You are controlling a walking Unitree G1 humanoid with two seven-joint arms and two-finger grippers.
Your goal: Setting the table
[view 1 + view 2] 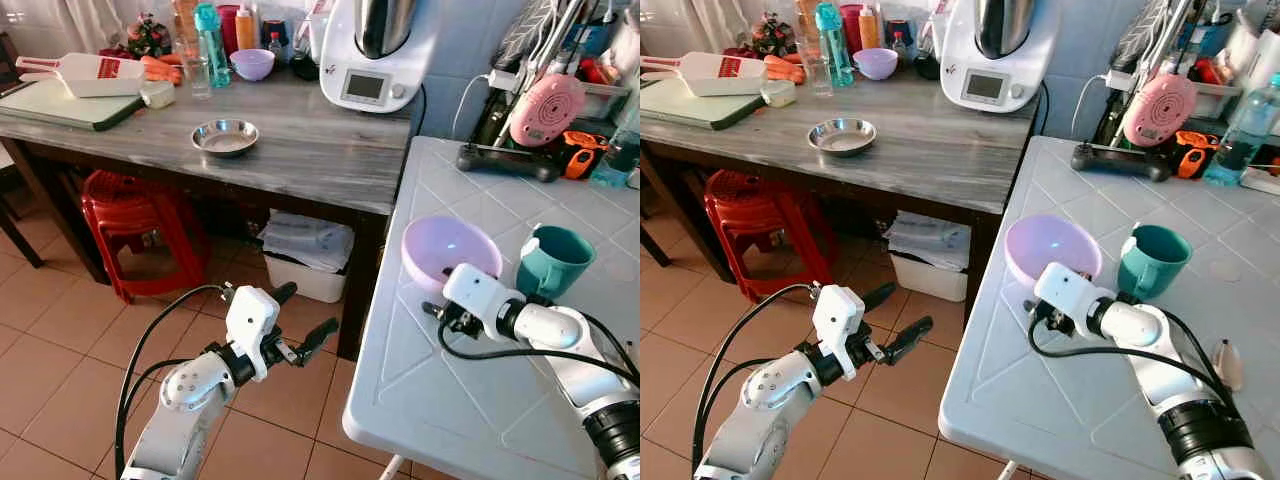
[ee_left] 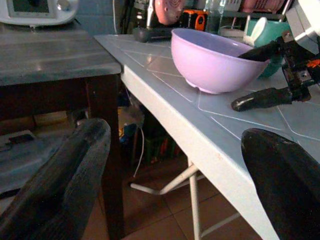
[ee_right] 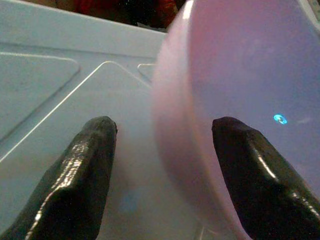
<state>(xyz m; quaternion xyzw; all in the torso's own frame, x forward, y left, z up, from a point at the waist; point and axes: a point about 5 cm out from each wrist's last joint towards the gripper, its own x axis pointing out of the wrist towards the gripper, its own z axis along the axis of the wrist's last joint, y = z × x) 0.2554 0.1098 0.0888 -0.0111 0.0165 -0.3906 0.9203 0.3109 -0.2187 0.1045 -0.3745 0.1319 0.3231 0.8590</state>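
Right gripper (image 3: 160,150) jaws wide, straddling bowl (image 1: 1048,246) rim on bench (image 1: 1060,400): next clamp, lift. Left gripper (image 1: 305,320) wide, idle.

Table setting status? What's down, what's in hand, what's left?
Down: a purple bowl and a teal mug sit on the white table. In hand: the right pincer straddles the bowl's rim, fingers open, one inside and one outside. The left pincer hangs open over the floor. Left: nothing more shows as set.
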